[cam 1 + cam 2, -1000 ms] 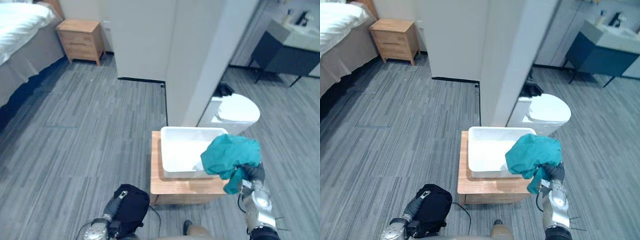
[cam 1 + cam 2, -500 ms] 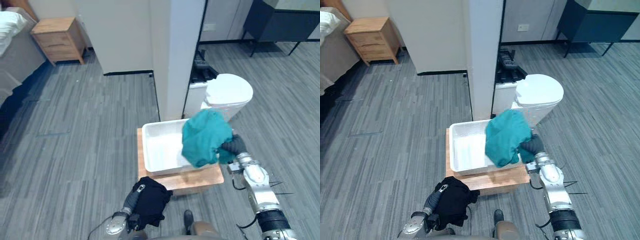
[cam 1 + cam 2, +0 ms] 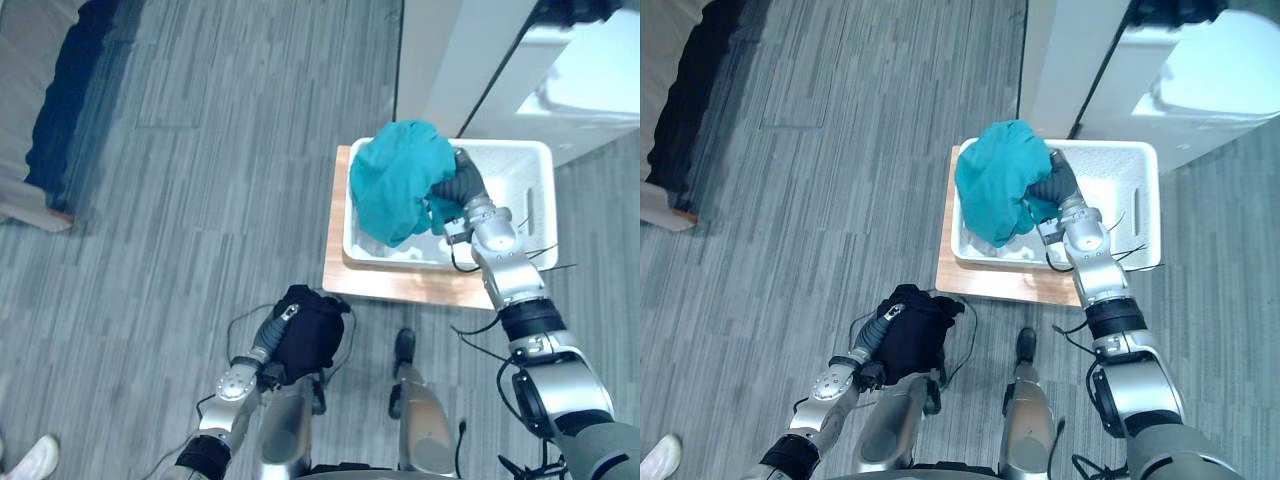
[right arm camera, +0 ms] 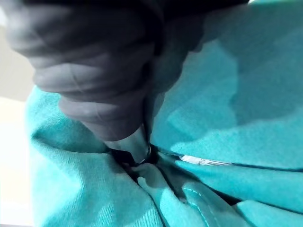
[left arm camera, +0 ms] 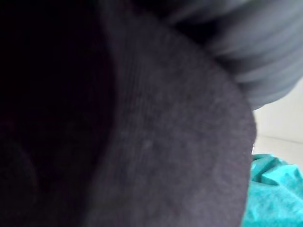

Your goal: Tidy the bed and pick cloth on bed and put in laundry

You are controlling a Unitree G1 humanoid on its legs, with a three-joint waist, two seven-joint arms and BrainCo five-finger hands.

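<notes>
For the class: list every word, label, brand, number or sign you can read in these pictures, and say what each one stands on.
None can be read. The teal cloth has a small white label with print too small to read; the white laundry basket, the black cloth and the wooden stand show no lettering, label, number or sign.

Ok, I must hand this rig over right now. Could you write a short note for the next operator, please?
Right hand: fingers shut on the teal cloth, held over the basket on the wooden stand.
Left hand: low, in front of the stand, carrying a black cloth; its grip is hidden.
Done: both cloths are at the basket.
Left: drop the teal cloth in, then the black one. Whether the bed is tidy cannot be told.
</notes>
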